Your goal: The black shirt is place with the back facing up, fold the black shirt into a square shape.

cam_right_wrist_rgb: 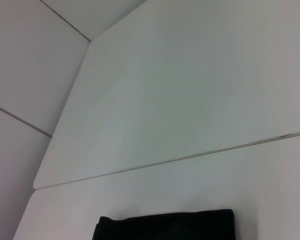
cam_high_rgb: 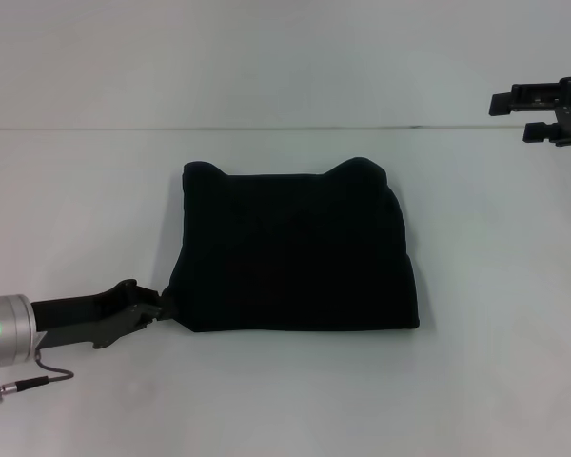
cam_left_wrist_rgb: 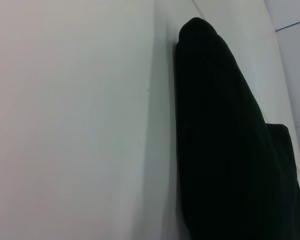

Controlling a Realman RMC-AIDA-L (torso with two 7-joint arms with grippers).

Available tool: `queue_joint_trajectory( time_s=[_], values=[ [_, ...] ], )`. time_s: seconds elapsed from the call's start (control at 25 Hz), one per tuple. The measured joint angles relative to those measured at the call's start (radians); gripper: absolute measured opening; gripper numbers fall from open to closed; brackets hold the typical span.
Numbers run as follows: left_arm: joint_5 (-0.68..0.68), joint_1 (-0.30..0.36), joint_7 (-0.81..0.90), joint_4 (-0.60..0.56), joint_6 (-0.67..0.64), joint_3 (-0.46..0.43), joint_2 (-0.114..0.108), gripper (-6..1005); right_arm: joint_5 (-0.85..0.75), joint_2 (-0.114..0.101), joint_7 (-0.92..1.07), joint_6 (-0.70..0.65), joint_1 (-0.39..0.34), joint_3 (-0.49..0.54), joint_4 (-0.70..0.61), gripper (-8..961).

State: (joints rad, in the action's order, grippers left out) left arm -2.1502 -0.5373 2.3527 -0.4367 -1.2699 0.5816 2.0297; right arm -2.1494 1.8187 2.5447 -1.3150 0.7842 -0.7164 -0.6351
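The black shirt (cam_high_rgb: 295,252) lies flat in the middle of the white table, folded into a rough square with two small rounded bumps at its far corners. My left gripper (cam_high_rgb: 160,305) is low on the table, right at the shirt's near left corner, where its tip merges with the dark cloth. The left wrist view shows the shirt (cam_left_wrist_rgb: 230,150) close up as a thick folded edge. My right gripper (cam_high_rgb: 519,116) hangs open and empty above the far right of the table, well away from the cloth. In the right wrist view only a strip of the shirt (cam_right_wrist_rgb: 165,227) shows.
The white table (cam_high_rgb: 476,381) runs around the shirt on all sides. A seam in it crosses behind the shirt, with more white table beyond.
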Motion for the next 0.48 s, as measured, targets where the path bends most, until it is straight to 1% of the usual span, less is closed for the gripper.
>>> queue_joint_trajectory(
  time_s=[0.04, 0.2, 0.32, 0.36, 0.4, 0.44, 0.48],
  values=[
    [-0.001, 0.0, 0.002, -0.005, -0.019, 0.001, -0.006, 119, 0.0, 0.0, 0.0, 0.0, 0.0, 0.0, 0.0, 895],
    [-0.003, 0.017, 0.003, -0.034, -0.06, -0.002, -0.015, 143, -0.001, 0.001, -0.001, -0.001, -0.002, 0.0, -0.001, 895],
    [-0.004, 0.038, 0.016, -0.057, -0.087, -0.007, -0.036, 162, 0.0, 0.0, -0.007, -0.001, -0.006, 0.001, -0.004, 895],
    [-0.004, 0.048, 0.019, -0.078, -0.102, -0.018, -0.045, 168, 0.001, 0.0, -0.013, -0.001, -0.007, 0.003, -0.004, 895],
    [0.006, 0.066, -0.016, -0.132, -0.16, -0.054, -0.049, 174, 0.001, 0.0, -0.025, -0.002, -0.008, 0.008, -0.004, 895],
    [0.006, 0.066, -0.016, -0.132, -0.16, -0.054, -0.049, 212, 0.002, 0.001, -0.044, -0.004, -0.009, 0.015, -0.004, 895],
    [0.016, 0.07, -0.056, -0.153, -0.2, -0.07, -0.049, 250, 0.002, 0.004, -0.077, -0.011, -0.011, 0.026, -0.003, 895]
  ],
)
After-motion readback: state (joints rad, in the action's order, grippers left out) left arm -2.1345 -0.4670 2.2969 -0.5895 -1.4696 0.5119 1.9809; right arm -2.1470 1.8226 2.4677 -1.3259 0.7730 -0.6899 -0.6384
